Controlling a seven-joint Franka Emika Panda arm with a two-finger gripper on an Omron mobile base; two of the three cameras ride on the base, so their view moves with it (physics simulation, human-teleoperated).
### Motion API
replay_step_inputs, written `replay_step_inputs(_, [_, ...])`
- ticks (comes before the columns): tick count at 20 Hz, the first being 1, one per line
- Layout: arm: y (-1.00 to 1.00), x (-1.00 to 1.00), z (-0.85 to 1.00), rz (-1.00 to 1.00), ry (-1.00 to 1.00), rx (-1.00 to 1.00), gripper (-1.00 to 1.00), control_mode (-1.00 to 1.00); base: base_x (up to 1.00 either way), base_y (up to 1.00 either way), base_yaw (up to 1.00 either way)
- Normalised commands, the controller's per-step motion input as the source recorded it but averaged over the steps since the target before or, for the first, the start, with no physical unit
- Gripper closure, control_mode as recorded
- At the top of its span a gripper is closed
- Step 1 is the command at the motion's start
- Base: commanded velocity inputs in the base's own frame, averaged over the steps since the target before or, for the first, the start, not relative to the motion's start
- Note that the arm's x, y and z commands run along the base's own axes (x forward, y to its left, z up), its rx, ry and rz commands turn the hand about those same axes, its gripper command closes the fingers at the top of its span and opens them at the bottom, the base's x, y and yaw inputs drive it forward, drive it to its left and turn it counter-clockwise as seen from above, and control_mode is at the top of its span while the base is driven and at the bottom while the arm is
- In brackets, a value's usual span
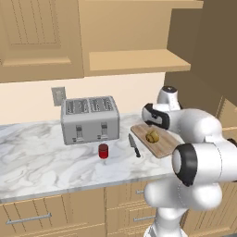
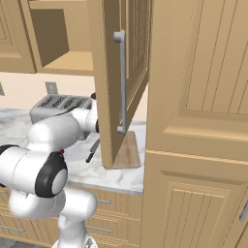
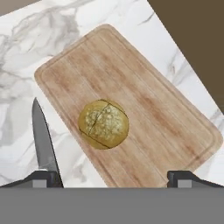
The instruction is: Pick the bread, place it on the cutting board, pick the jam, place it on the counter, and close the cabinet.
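Note:
The bread [image 3: 103, 124], a golden-brown roll, lies on the wooden cutting board [image 3: 157, 113], nearer its knife-side edge. My gripper [image 3: 113, 178] hangs above the board with its jaws wide open and nothing between them; the roll sits just ahead of the fingertips [image 3: 43, 177]. In the left base view the bread [image 1: 152, 136] rests on the cutting board [image 1: 162, 146] behind my arm. The red jam [image 1: 103, 151] jar stands upright on the marble counter [image 1: 37, 152] in front of the toaster. The cabinet [image 2: 109, 72] door stands open, its grey bar handle [image 2: 121, 82] facing me.
A black-handled knife [image 1: 134, 145] lies between the jam and the board, its blade [image 3: 42, 140] close to my left fingertip. A silver toaster [image 1: 90, 119] stands at the back. The open door overhangs the board [image 2: 130, 150]. A tall wooden unit [image 2: 198, 145] bounds the counter's right end.

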Motion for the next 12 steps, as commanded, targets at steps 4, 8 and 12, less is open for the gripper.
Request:
replay_step_inputs(4, [0.00, -0.24, 0.15, 0.00, -0.15, 0.00, -1.00, -1.00, 0.00, 0.00, 0.00])
replay_step_inputs(8, [0.00, -0.31, 0.17, 0.00, -0.13, 0.00, -1.00, -1.00, 0.00, 0.00, 0.00])
replay_step_inputs(12, [0.00, -0.32, 0.15, 0.00, -0.10, 0.00, -1.00, -1.00, 0.00, 0.00, 0.00])
